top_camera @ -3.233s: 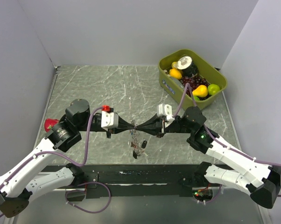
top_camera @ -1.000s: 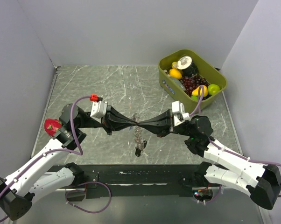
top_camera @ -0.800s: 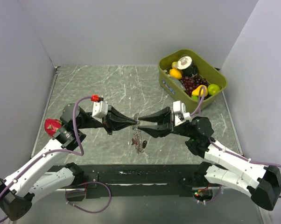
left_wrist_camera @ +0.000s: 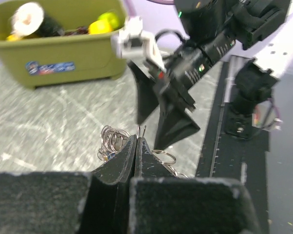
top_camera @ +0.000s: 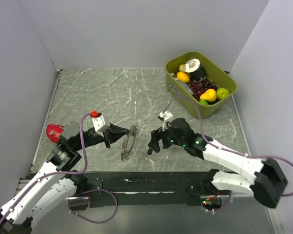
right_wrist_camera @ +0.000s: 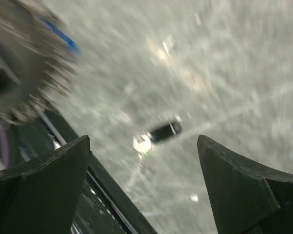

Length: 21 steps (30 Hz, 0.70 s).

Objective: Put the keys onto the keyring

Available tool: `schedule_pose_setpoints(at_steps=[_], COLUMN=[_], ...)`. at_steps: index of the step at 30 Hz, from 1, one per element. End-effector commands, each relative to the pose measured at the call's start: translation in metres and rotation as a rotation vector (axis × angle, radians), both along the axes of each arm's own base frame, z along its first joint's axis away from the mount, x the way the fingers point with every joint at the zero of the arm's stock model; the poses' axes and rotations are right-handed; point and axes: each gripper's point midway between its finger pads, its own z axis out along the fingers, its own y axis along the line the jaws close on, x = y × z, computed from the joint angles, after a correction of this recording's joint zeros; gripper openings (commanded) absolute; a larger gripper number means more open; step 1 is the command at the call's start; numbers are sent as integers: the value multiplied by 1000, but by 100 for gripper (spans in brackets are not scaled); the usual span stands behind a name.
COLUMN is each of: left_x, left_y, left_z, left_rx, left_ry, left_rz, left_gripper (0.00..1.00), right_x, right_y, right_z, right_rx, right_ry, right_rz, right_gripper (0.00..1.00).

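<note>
the left arm (top_camera: 44, 176) reaches from its base at the lower left toward the middle, forearm low and near level, wrist pointing right. the left gripper (top_camera: 127, 130) has its two fingers (left_wrist_camera: 119, 162) pressed flat together, the tips meeting in a narrow wedge. the right arm (top_camera: 229, 156) stretches leftward from the lower right, elbow bent, wrist tipped downward. the right gripper (top_camera: 152, 145) faces down and left, its fingers spread wide; its own view is blurred, so the exact tilt is hard to judge. the two grippers sit near each other, not touching.
</note>
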Motion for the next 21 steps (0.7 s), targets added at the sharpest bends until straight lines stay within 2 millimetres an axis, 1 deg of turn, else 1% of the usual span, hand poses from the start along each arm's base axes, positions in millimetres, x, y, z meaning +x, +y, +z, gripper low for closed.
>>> schedule_pose_setpoints(at_steps=[1, 2, 3, 4, 5, 6, 7, 8, 9, 10, 11, 12, 14, 15, 17, 19, 21], left_x=[15, 17, 19, 22, 24, 24, 25, 25, 25, 26, 26, 26, 25, 25, 23, 23, 22], left_y=[16, 19, 22, 25, 28, 29, 31, 32, 33, 33, 33, 33, 33, 33, 33, 33, 33], left_z=[8, 7, 7, 7, 6, 8, 7, 8, 8, 8, 7, 7, 8, 7, 8, 8, 8], left_rx=[-16, -15, -16, -20, -22, -28, -30, -35, -36, -37, -35, -34, -40, -40, -45, -45, -48], left_ry=[-51, -51, -52, -51, -52, -56, -56, -57, -55, -54, -52, -52, -50, -49, -51, -50, -50], left_rz=[119, 138, 155, 186, 201, 207, 216, 222, 224, 228, 228, 227, 222, 222, 214, 212, 209], left_gripper=[1, 1, 1, 1, 1, 1, 1, 1, 1, 1, 1, 1, 1, 1, 1, 1, 1], right_x=[4, 1, 2, -1, -7, -4, -8, -8, -5, -5, -9, -10, -12, -14, -16, -16, -15], right_y=[-1, -1, 3, 2, 7, 10, 11, 10, 14, 14, 9, 16, 22, 25, 30, 32, 33], right_z=[-20, -27, -34, -40, -44, -49, -54, -60, -67, -72, -79, -86, -92, -97, -100, -107, -111], right_rx=[-143, -178, -205, -234, -256, -284, -306, -337, -368, -390, -436, -450, -463, -463, -461, -474, -488], right_ry=[146, 160, 191, 213, 221, 234, 256, 263, 295, 315, 348, 380, 406, 427, 440, 461, 471], right_rz=[-70, -72, -82, -84, -70, -100, -98, -123, -173, -188, -213, -232, -241, -252, -255, -269, -276], right_gripper=[94, 92, 89, 88, 86, 81, 80, 80, 79, 74, 72, 68, 68, 64, 63, 53, 50])
